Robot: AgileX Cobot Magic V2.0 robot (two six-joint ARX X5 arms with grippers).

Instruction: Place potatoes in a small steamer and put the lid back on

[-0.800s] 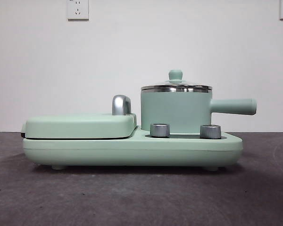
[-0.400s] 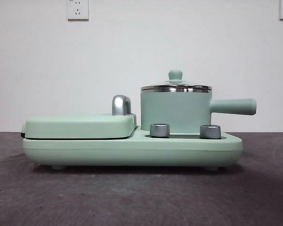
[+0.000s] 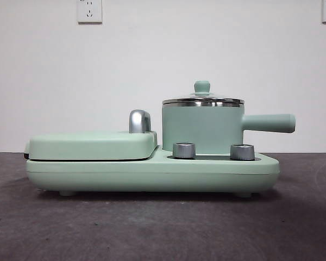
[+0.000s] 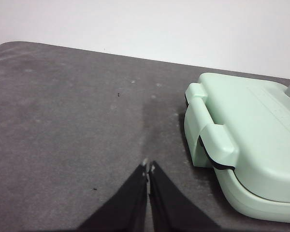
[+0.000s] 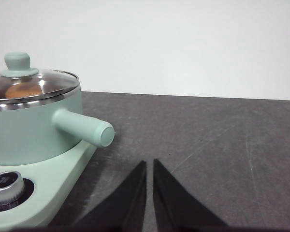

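Sitting inside pot (image 5: 34,125), potato (image 5: 23,90) visible under glass lid (image 5: 36,83); lid seated on rim. Task looks done. Left gripper (image 4: 148,167), right gripper (image 5: 149,163) fingers clenched, empty, above surface (image 5: 222,145).

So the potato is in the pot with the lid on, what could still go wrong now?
Not much, but two things. The small steamer has its side handle sticking out toward the right pincer, which is shut and empty close by; a careless swing could bump it and jostle the lid over the potato. The left pincer, also shut, sits near the griddle and could knock its hinge.
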